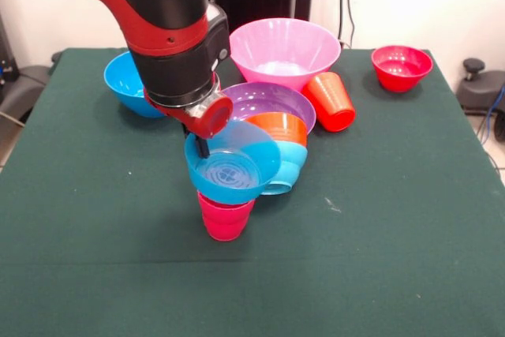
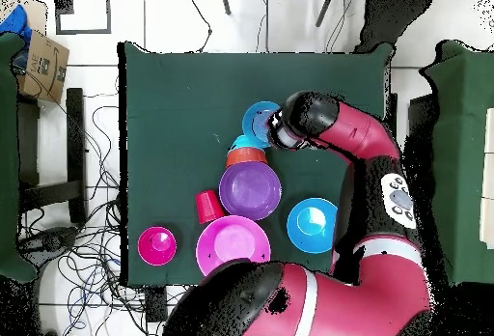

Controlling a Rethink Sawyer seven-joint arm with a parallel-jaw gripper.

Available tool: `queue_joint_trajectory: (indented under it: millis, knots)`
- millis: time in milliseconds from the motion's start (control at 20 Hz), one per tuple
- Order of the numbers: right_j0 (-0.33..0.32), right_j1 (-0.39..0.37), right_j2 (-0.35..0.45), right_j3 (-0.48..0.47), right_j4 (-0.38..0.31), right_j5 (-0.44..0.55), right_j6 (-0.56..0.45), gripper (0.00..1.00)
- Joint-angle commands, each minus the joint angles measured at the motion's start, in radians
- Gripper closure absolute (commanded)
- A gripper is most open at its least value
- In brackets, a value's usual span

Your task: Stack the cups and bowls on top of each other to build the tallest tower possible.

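The end effector (image 1: 203, 147) is mostly hidden behind the arm's wrist — only a dark tip shows. The purple bowl (image 1: 272, 100) is part-covered by the arm.

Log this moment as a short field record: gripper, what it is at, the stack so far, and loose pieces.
gripper: at the rim of the small blue bowl; grip state unclear
bowl support: tilted on the pinkish-red cup
nested pair: orange bowl in light-blue bowl
behind: purple bowl, pink bowl
loose: orange-red cup on its side, red bowl, deep blue bowl
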Motion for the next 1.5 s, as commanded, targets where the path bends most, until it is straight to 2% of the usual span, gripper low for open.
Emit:
queue_joint_trajectory:
  millis: [50, 450, 1500]
  knots:
    - [0.028, 0.073, 0.037, -0.030, 0.009, -0.020, 0.126, 1.00]
    - [0.029, 0.070, 0.037, -0.003, 0.022, -0.045, 0.123, 1.00]
    - [0.022, 0.054, 0.018, 0.022, 0.003, -0.066, 0.109, 1.00]
